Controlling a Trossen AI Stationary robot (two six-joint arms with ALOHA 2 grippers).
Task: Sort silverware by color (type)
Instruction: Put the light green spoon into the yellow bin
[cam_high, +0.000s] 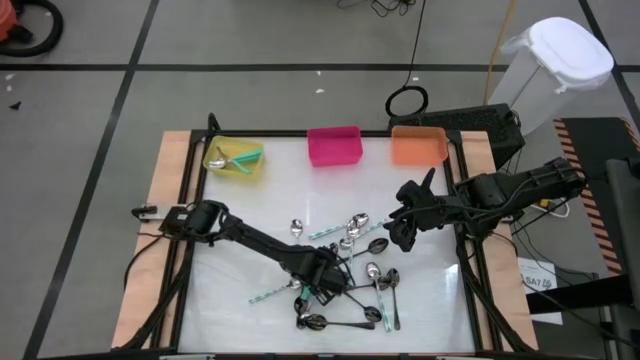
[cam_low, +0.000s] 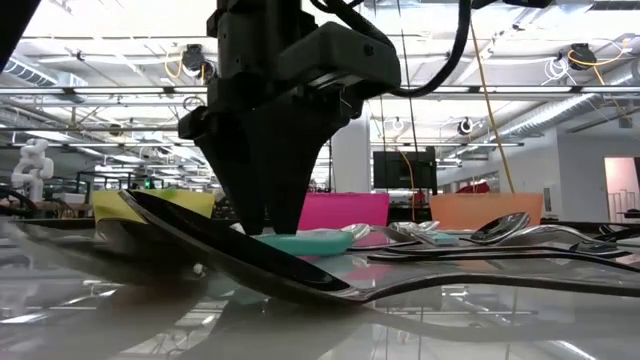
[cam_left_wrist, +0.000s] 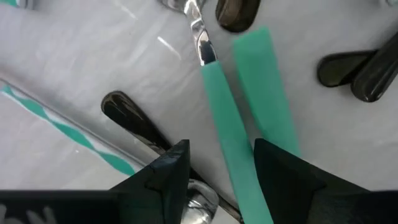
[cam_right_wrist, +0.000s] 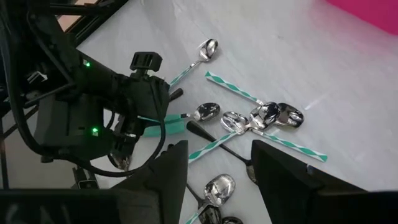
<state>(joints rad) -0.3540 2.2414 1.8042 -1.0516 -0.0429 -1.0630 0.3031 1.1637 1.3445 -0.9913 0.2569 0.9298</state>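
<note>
You can't really count the spoons in the pile (cam_high: 345, 295) from above, since the left arm (cam_high: 255, 240) lies right over part of it. Up close, the solid teal handle (cam_left_wrist: 227, 134) runs off the picture edge between the left gripper (cam_left_wrist: 221, 171) fingers, so you can't tell whether they touch it. Level with the table, a big blurry dark spoon (cam_low: 230, 255) hides most of what's behind. The yellow bin (cam_high: 235, 160) contents are too small to sort out.

Teal-handled spoon (cam_left_wrist: 227, 124); yellow bin (cam_high: 236, 160), pink bin (cam_high: 334, 146).

Overhead, low, 2 wrist cams share spoons (cam_high: 345, 245)
</note>
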